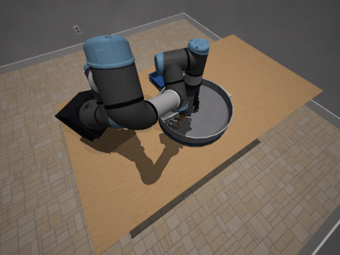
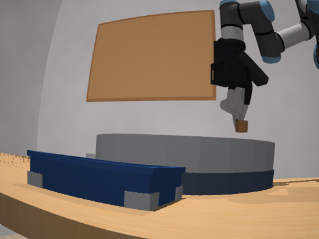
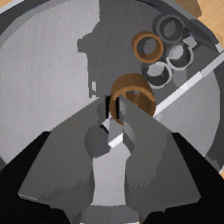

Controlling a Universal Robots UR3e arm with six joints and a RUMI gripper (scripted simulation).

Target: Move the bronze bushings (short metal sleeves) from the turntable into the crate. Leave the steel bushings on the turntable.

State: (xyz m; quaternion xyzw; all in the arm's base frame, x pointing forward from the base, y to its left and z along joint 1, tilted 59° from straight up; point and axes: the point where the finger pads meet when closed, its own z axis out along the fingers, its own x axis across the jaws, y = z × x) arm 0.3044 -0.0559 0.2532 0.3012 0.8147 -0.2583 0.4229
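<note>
Here, the closed hand (image 1: 185,113) (image 2: 238,120) (image 3: 113,97) grips a bronze bushing (image 1: 182,117) (image 2: 241,126) (image 3: 131,82) above the turntable (image 1: 228,125) (image 2: 182,151) (image 3: 50,75); another bronze bushing (image 1: 177,127) (image 3: 135,47) lies near three steel bushings (image 1: 171,125) (image 3: 160,85). The crate (image 1: 156,80) (image 2: 91,181) stands near a table (image 1: 113,177) (image 2: 243,214) (image 3: 187,6) edge.

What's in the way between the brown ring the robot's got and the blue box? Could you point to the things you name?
The turntable's pale strip (image 1: 170,116) (image 3: 184,88) and grey wall (image 1: 198,140) (image 2: 182,154), then the crate's side (image 2: 91,178). But the bronze bushing (image 1: 182,117) (image 2: 241,126) (image 3: 131,83) in the end effector (image 2: 237,121) (image 3: 113,97) looks higher, so it can probably pass over.
</note>
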